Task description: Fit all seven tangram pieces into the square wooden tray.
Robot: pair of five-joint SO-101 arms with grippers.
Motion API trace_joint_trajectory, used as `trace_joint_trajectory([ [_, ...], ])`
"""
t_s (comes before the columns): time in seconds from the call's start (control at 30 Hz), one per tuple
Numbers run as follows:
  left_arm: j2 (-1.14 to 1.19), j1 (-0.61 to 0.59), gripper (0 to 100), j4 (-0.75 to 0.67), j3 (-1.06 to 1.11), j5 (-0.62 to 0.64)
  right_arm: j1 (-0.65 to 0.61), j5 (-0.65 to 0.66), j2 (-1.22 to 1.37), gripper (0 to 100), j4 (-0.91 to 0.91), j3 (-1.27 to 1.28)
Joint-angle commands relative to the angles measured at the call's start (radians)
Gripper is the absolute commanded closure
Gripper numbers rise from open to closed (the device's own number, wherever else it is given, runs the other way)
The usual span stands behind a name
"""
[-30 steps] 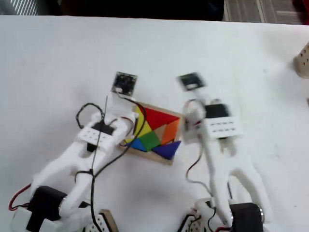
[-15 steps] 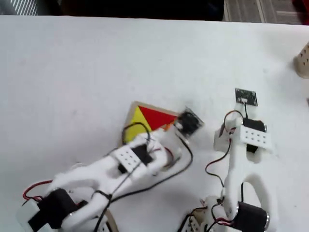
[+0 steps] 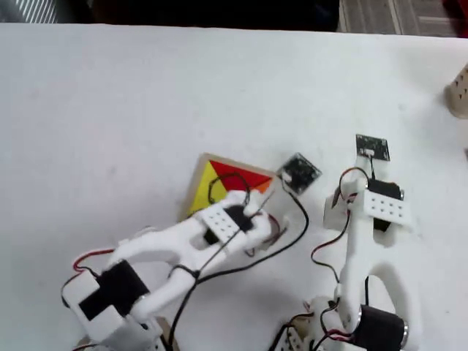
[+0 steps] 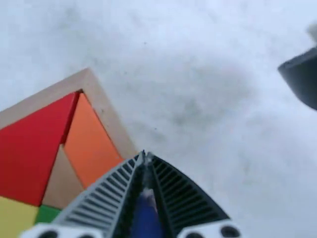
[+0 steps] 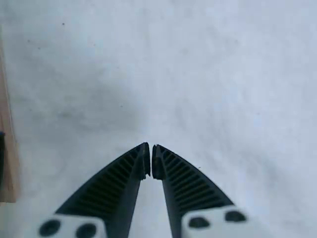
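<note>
The left arm (image 3: 175, 245) lies stretched slantwise from the table's near edge across the square wooden tray (image 4: 106, 114), and its wrist covers the tray's nearer half. The left gripper (image 4: 144, 157) has its jaws pressed together at the tips, which sit just past the tray's rim over the white table (image 3: 110, 95). A blue piece (image 4: 146, 215) shows in the slit between the jaws; it is not pinched but lies underneath. Beside this gripper, inside the tray, lie a red wooden triangle (image 4: 34, 148), an orange piece (image 4: 89, 144), a yellow piece (image 4: 15, 218) and a green sliver (image 4: 48, 214), with a plain wood-coloured triangle (image 4: 59, 183) among them. The right arm (image 3: 358, 248) stands folded, apart from the tray. The right gripper (image 5: 150, 161) has its jaws pressed together over bare table, with the tray's rim off to one side of it.
</note>
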Motion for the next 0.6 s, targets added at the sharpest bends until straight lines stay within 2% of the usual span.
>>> trace_joint_trajectory([
  [0.0,-0.007,-0.038,98,0.015,-0.049,0.008,0.010,-0.012,-0.021,97.9,-0.016,-0.003],
  [0.2,-0.031,-0.042,98,0.031,-0.029,0.008,0.010,-0.012,-0.021,97.9,-0.016,-0.003],
  [0.37,-0.140,-0.044,98,0.023,0.043,0.003,0.010,-0.011,-0.021,97.9,-0.016,-0.003],
  [0.57,-0.189,-0.113,98,-0.017,0.089,0.006,0.010,-0.011,-0.021,97.9,-0.016,-0.003],
])
